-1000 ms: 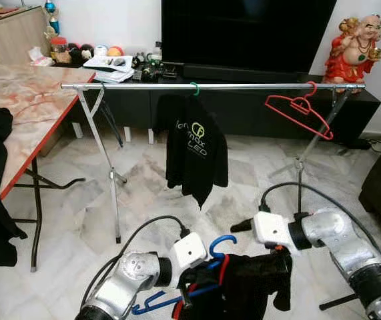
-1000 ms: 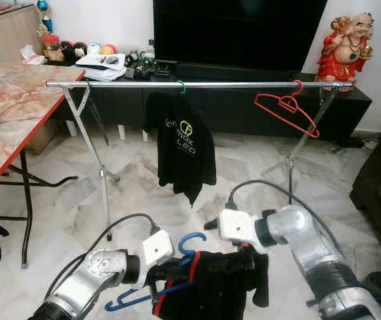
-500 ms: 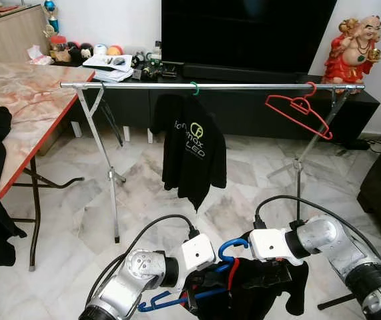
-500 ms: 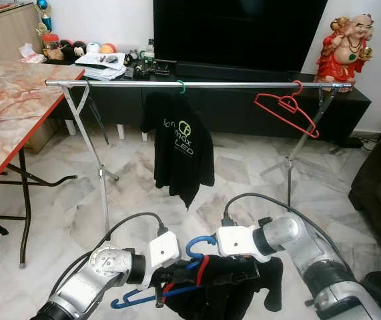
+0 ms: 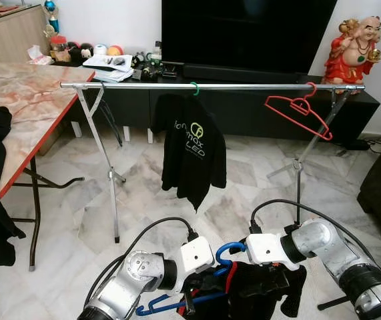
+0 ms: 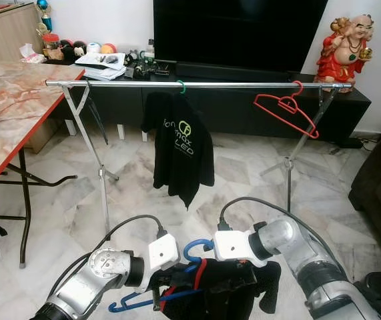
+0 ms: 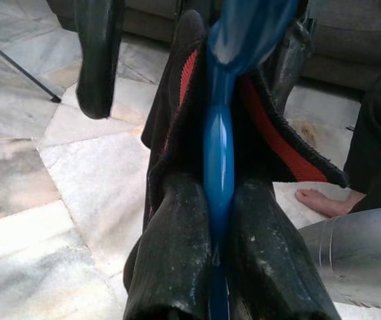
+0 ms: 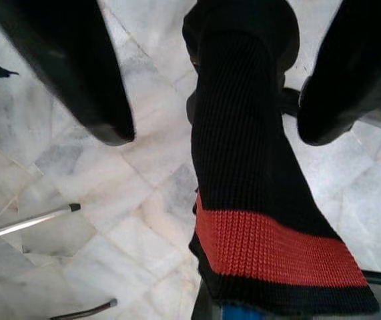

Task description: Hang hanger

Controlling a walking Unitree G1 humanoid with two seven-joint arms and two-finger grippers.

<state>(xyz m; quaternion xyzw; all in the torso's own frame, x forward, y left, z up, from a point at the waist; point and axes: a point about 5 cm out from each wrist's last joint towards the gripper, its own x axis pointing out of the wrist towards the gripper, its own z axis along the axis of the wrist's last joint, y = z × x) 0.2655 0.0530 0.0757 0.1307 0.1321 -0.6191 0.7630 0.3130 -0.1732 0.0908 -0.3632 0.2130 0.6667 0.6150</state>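
Left gripper (image 7: pixel 218 200) clamps your blue hanger (image 5: pixel 225 253) neck to steady it | right gripper (image 8: pixel 210 100), fingers apart, straddles black garment (image 8: pixel 243 173) collar | rail (image 5: pixel 243 86) far.

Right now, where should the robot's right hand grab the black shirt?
Grip the collar band with the red stripe, coming from the right side, opposite the left end effector, which already pinches the blue hanger. The collar hangs loose between the right end effector's open fingers, so closing there looks simplest.
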